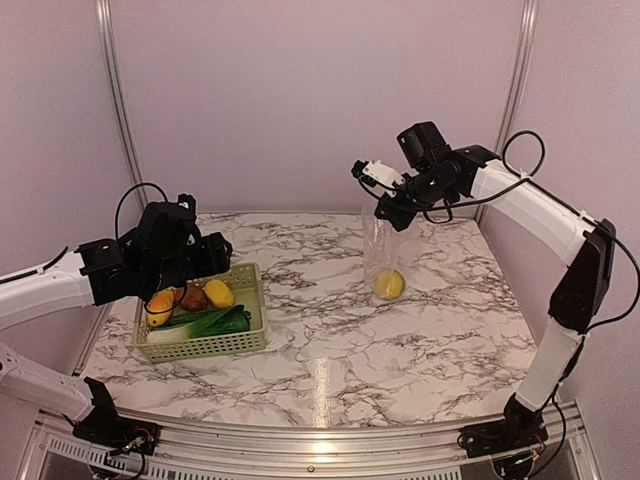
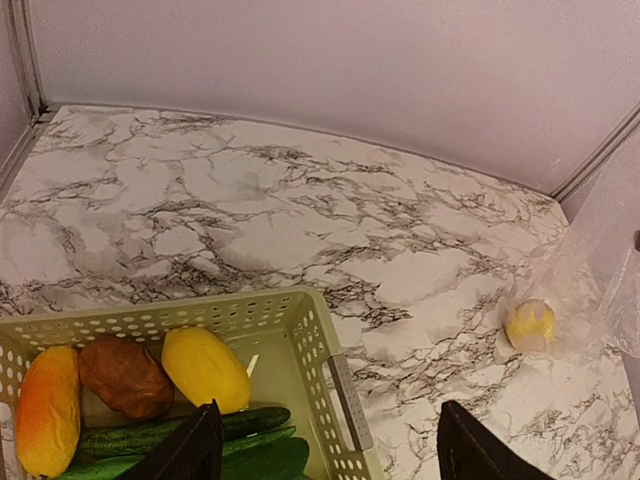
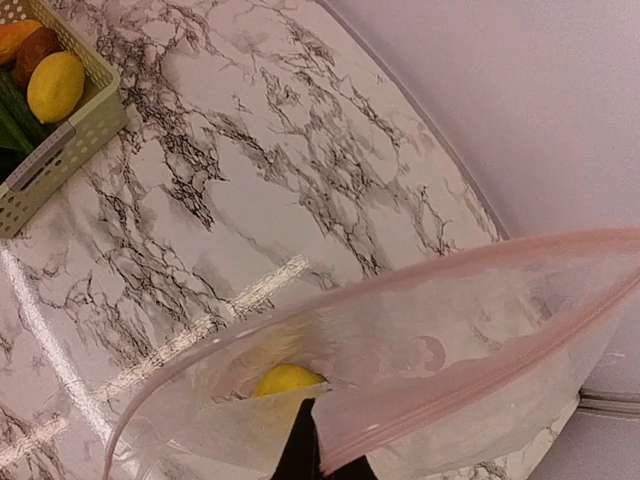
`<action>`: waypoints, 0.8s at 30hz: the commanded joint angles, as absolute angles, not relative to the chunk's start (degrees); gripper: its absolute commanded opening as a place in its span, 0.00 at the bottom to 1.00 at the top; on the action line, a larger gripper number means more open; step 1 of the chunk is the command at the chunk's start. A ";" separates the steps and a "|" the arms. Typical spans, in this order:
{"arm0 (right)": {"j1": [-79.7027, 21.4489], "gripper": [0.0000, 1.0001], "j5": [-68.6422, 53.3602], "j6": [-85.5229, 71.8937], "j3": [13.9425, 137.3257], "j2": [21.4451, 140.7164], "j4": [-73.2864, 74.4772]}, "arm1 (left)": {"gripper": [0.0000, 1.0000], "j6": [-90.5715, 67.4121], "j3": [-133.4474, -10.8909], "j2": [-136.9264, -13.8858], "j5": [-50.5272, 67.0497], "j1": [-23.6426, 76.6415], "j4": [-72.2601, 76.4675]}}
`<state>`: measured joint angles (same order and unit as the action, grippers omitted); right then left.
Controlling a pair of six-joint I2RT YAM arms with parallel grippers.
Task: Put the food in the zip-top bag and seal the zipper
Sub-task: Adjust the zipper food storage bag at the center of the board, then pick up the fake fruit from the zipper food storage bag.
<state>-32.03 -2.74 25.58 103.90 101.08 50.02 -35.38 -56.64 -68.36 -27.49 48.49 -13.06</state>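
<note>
Hanging floppy clear bag (image 1: 382, 245) center-right, right claw (image 1: 390, 212) clamped on its rim, round yellow lemon (image 1: 390, 285) at its bottom, left claw (image 2: 328, 425) apart above lattice basket (image 1: 225, 345) of smooth produce (image 1: 205, 318), lower left.

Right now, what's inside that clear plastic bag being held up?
One yellow lemon at the bottom of the bag. Nothing else shows through the plastic, though its folds blur the lowest corners.

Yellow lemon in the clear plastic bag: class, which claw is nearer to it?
Right. The right claw pinches the clear plastic bag above the yellow lemon; the left claw hangs over the pale green lattice basket, farther away.
</note>
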 commanded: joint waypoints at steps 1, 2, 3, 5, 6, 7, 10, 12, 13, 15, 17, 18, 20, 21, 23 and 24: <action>-32.43 0.00 -6.94 25.21 102.88 100.74 50.34 | 0.76 -46.06 -51.89 -66.59 -29.31 47.06 -25.51; -32.38 0.00 -7.80 25.08 102.72 100.68 50.44 | 0.77 -47.64 -50.74 -66.62 -29.01 46.86 -24.89; -32.41 0.00 -8.53 24.91 102.66 100.60 50.57 | 0.77 -49.30 -49.64 -66.76 -28.78 46.74 -24.02; -32.43 0.00 -10.44 24.55 102.70 100.40 50.86 | 0.77 -52.76 -47.12 -66.96 -28.74 46.40 -21.59; -32.48 0.00 -11.70 24.57 102.62 100.19 51.03 | 0.77 -54.11 -45.54 -67.09 -28.39 46.06 -19.69; -32.50 0.00 -13.10 24.56 102.51 100.00 51.18 | 0.76 -55.09 -44.43 -67.46 -27.62 45.73 -17.80; -32.75 0.00 -15.30 24.48 101.95 99.59 51.33 | 0.74 -57.24 -42.91 -69.44 -25.92 44.12 -13.34; -32.78 0.00 -16.61 24.63 101.50 99.34 51.31 | 0.72 -58.11 -42.42 -71.19 -24.61 42.85 -11.13; -32.79 0.00 -17.57 24.88 101.28 99.24 51.33 | 0.72 -58.44 -42.30 -72.21 -24.07 42.15 -10.28; -32.91 0.00 -18.58 24.98 101.78 99.46 51.01 | 0.71 -58.97 -42.42 -74.17 -23.07 40.89 -9.07; -33.18 0.00 -17.89 25.50 104.03 101.05 50.36 | 0.71 -58.95 -42.53 -76.50 -21.60 39.55 -7.52; -33.45 0.00 -16.88 25.63 106.05 102.59 50.39 | 0.71 -58.66 -42.45 -77.57 -20.83 38.95 -6.61; -35.49 0.00 -15.03 26.94 110.27 106.02 51.59 | 0.70 -58.20 -42.90 -79.97 -19.01 37.65 -4.91; -36.94 0.00 -14.15 28.00 111.53 107.60 52.54 | 0.69 -57.64 -43.47 -81.45 -17.55 37.03 -4.08; -40.17 0.00 -12.95 30.22 111.74 109.59 54.41 | 0.68 -56.88 -45.00 -84.21 -16.41 35.99 -3.74; -41.97 0.00 -13.07 31.90 110.98 110.33 56.04 | 0.67 -56.53 -45.73 -85.58 -16.02 35.57 -3.62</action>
<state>-35.46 -14.57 26.92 109.73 106.28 51.22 -57.69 -43.13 -81.30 -19.79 37.28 -6.39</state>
